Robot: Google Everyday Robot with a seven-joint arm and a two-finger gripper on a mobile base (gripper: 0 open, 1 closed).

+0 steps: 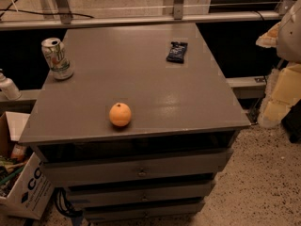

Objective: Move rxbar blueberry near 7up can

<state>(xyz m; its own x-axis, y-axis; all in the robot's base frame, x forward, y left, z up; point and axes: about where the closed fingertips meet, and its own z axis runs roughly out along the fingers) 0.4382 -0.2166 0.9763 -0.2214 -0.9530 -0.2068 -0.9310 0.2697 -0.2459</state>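
The rxbar blueberry [177, 52], a small flat bar in a dark navy wrapper, lies on the grey cabinet top [141, 79] at the far right. The 7up can [57, 58], silver-white with green and red markings, stands upright at the far left corner, well apart from the bar. My gripper is partly in view. A pale rounded shape [289, 29] at the right edge may be part of my arm, off to the side of the cabinet.
A round orange fruit [120, 114] sits near the front edge, left of centre. A white plastic bottle [7, 86] stands on a ledge to the left. A cardboard box [21, 182] is on the floor at lower left. Drawers face the front.
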